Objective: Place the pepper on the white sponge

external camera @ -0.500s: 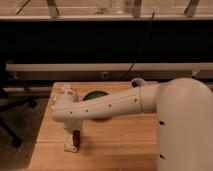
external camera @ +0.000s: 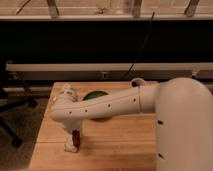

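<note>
Tabletop (external camera: pixel 120 145): pale wood.
Arm: stretched leftward, wrist bent straight down.
Hand (external camera: pixel 73 140): at pepper (external camera: pixel 76 136), over white sponge (external camera: pixel 69 148); grip cannot be told.

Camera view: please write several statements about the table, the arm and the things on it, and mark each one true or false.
1. The gripper is low over the near part of the wooden table, toward the picture's left side. True.
2. The green object lies at the near right corner of the table. False: it lies toward the far side, partly hidden behind the arm.
3. The red pepper is at the gripper, right by the white sponge. True.
4. The arm reaches in from the picture's left. False: it comes in from the right.
</note>
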Motion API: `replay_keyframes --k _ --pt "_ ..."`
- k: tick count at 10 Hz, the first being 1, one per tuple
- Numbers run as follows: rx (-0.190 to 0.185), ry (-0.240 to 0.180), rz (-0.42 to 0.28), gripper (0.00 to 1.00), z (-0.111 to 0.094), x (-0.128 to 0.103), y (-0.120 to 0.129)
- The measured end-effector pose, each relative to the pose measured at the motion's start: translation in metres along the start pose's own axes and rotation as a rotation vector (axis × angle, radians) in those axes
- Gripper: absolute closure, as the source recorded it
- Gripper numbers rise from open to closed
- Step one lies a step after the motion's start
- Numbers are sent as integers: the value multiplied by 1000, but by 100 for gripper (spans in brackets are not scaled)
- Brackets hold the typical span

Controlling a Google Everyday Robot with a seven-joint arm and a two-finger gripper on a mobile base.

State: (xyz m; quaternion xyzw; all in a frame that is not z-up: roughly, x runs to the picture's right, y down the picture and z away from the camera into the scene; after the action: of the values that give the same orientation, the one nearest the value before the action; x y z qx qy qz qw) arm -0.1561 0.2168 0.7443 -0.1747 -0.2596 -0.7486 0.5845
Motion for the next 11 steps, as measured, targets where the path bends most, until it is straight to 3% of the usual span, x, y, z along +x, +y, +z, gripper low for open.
replay_keyframes --k 1,3,8,9,11 --pt "2 -2 -3 95 0 0 -1" --pt "10 -24 -55 72 7 -2 -11" --pt "10 -51 -162 30 22 -1 -37" --pt "9 -55 -164 23 22 -2 -37" --pt "4 -54 -166 21 24 0 -33"
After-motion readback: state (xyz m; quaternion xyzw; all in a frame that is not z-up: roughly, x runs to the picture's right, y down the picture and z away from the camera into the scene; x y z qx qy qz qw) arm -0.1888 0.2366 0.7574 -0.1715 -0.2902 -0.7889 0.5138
